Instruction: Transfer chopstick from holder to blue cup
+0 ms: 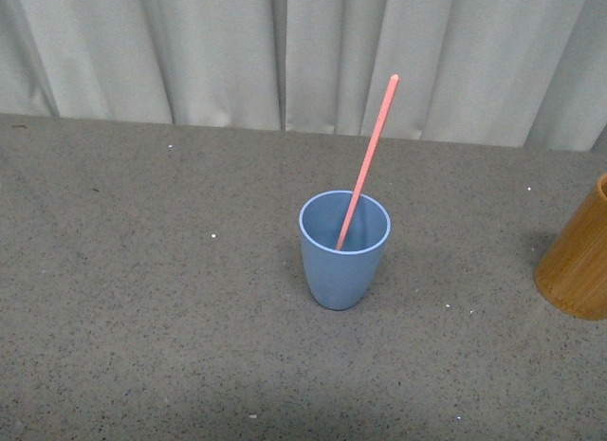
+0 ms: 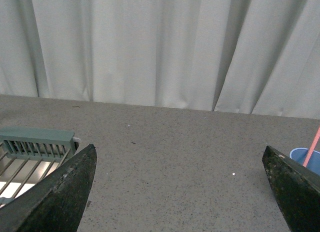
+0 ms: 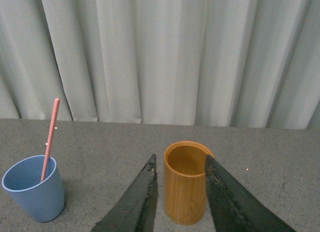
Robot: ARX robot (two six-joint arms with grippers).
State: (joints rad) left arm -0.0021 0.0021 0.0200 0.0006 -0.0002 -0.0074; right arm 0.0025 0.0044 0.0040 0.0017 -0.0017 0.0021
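A: Front view: the chopstick [image 1: 366,162] leans inside the blue cup [image 1: 343,253], mid-bench; the holder [image 1: 578,256] sits at the right edge.

B: It looks light, stiff and slick, best pinched near its top. The left gripper [image 2: 180,192] is spread wide; the right gripper [image 3: 181,192] is parted and empty.

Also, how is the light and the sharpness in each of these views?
Front view: even, soft light, blue cup sharp with a faint shadow. Left wrist view: fingers dark and slightly blurred. Right wrist view: holder clear, no glare.
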